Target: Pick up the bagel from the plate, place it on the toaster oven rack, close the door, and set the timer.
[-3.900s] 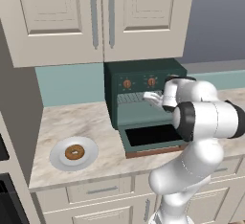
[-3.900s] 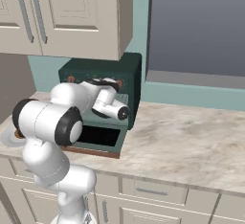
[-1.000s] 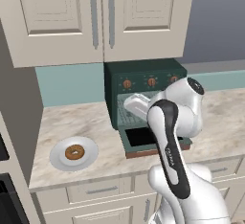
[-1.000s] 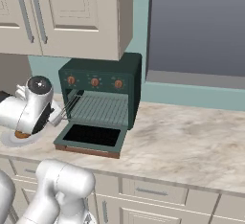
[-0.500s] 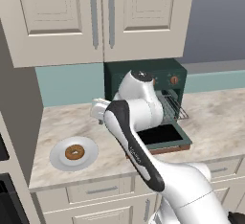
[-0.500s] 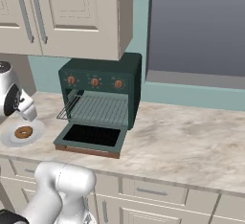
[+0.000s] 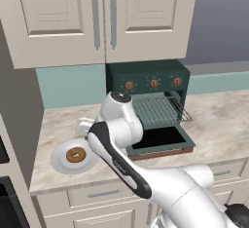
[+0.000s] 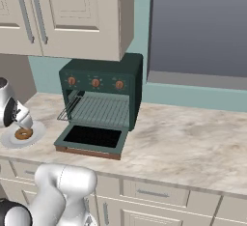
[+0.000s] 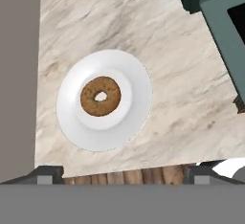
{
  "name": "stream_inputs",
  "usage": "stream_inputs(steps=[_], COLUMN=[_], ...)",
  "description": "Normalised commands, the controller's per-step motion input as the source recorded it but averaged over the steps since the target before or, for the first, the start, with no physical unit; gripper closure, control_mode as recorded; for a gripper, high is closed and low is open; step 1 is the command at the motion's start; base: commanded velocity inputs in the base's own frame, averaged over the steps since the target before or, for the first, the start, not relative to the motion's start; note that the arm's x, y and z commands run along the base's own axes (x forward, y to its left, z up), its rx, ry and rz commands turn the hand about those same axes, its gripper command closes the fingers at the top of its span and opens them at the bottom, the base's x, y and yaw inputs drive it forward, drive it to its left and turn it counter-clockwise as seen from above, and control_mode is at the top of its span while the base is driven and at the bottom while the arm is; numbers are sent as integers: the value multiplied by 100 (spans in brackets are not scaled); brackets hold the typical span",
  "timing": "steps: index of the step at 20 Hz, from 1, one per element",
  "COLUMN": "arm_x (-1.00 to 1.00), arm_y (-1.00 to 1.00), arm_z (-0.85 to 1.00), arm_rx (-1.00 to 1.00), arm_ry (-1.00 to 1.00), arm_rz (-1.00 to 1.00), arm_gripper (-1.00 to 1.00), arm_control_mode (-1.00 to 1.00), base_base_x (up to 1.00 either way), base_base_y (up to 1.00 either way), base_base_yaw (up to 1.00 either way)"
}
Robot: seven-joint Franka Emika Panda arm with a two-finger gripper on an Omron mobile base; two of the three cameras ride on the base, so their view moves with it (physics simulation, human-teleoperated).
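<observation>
No writing is legible anywhere. The small golden-brown ring bagel (image 9: 100, 96) lies centred on the round white plate (image 9: 136, 117) on the marbled bench (image 9: 182, 98). The hand (image 9: 122, 175) hangs above, fingers spread, empty, its tips in view near the bottom of the frame.

Brown bagel (image 9: 100, 96), white plate (image 9: 139, 117), green door (image 7: 163, 140)

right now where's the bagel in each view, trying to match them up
Left base view: the bagel sits lower left, on the plate, left of the arm.
Right base view: the bagel is at the far left edge, on the plate.
Hand view: the bagel is left of centre, mid-plate.
Shared landmark: the open door of the green toaster oven.
</observation>
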Motion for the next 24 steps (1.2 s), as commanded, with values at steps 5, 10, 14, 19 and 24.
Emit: stream_inputs(steps=[5, 10, 14, 19, 24], arm_x=[67, 37, 36, 24, 20], arm_y=[33, 24, 31, 16, 7], arm_z=[-19, -32, -45, -46, -43], arm_rx=[-2, -9, -9, -3, 0], arm_ry=[5, 9, 15, 4, 0], arm_rz=[14, 12, 11, 15, 17], arm_gripper=[-100, -100, -100, -100, -100], arm_control_mode=[-100, -100, -100, -100, -100], base_base_x=[0, 0, 0, 0, 0], base_base_y=[0, 0, 0, 0, 0], base_base_yaw=[0, 0, 0, 0, 0])
